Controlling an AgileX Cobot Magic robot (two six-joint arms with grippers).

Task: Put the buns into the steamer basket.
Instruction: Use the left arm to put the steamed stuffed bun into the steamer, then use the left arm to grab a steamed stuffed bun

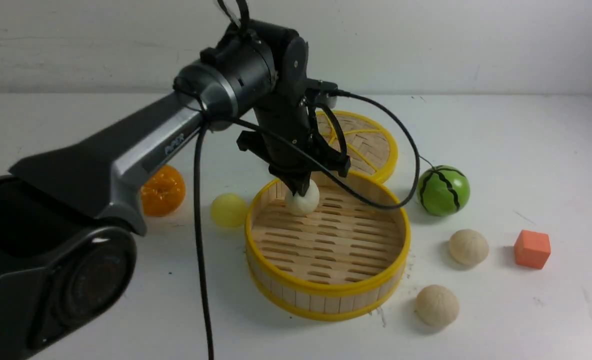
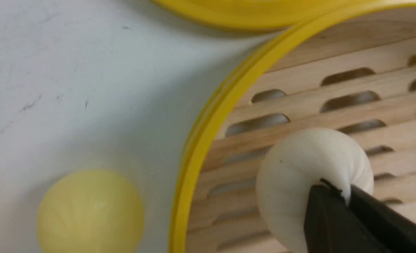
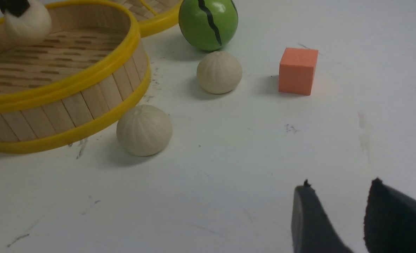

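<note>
Looking over, I see the left claw [image 1: 302, 187] pinched tight on a white bun [image 1: 303, 202], inside the round steamer basket [image 1: 326, 289]. That one is nearly done, I think; it just needs letting go. Three are left on the table [image 1: 516, 320]: the yellow bun [image 1: 229, 210] and two creamy buns [image 1: 437, 306]. The right claw [image 3: 341, 181] is partly open and holds nothing.

Watermelon ball [image 1: 443, 190]: green, black wavy stripes. Block [image 1: 532, 249]: coral-red. Steamer basket [image 1: 329, 287]: pale wood, yellow rims; one bun [image 1: 228, 210] pale yellow.
</note>
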